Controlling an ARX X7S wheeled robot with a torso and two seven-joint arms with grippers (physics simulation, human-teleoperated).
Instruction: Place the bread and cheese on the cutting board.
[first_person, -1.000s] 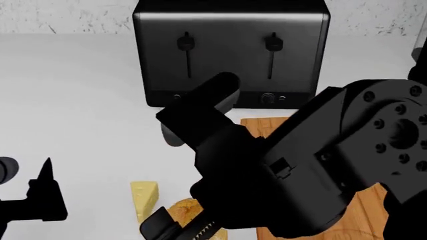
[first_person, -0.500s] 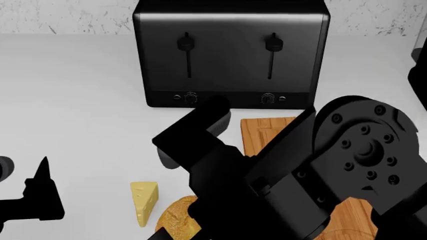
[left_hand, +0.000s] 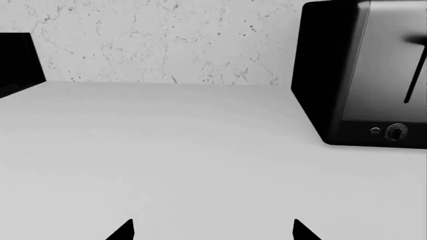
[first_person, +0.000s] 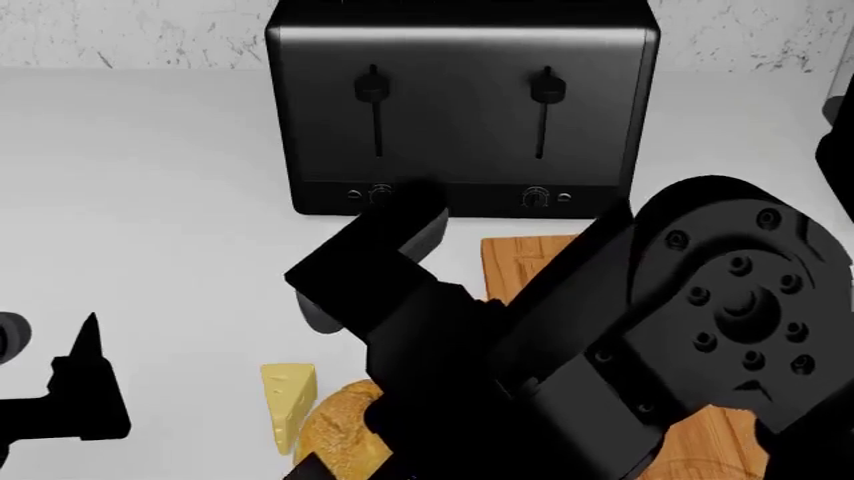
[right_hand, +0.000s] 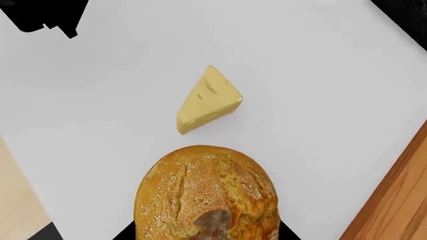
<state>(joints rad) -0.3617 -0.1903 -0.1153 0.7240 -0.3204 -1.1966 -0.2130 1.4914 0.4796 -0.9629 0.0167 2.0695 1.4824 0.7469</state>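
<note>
The bread (right_hand: 208, 192), a round golden-brown crusty loaf, sits between the two black fingertips of my right gripper (right_hand: 207, 232), which touch its sides. In the head view the bread (first_person: 340, 440) shows at the bottom edge under my right arm (first_person: 601, 340). The cheese (right_hand: 208, 100), a pale yellow wedge, lies on the white counter just beyond the loaf, and shows in the head view (first_person: 287, 400) beside it. The cutting board (first_person: 527, 258) lies to the right, mostly hidden by the arm; its edge shows in the right wrist view (right_hand: 400, 200). My left gripper (left_hand: 213, 231) is open and empty over bare counter.
A black two-lever toaster (first_person: 461, 110) stands at the back against the speckled wall, just behind the board, and shows in the left wrist view (left_hand: 373, 75). My left gripper (first_person: 74, 390) hangs at the left edge of the head view. White counter spreads to the left.
My right arm has swung down and to the left. The bread has shifted left with the gripper, towards the cheese, and more of it shows. The cheese and the left gripper have not moved.
</note>
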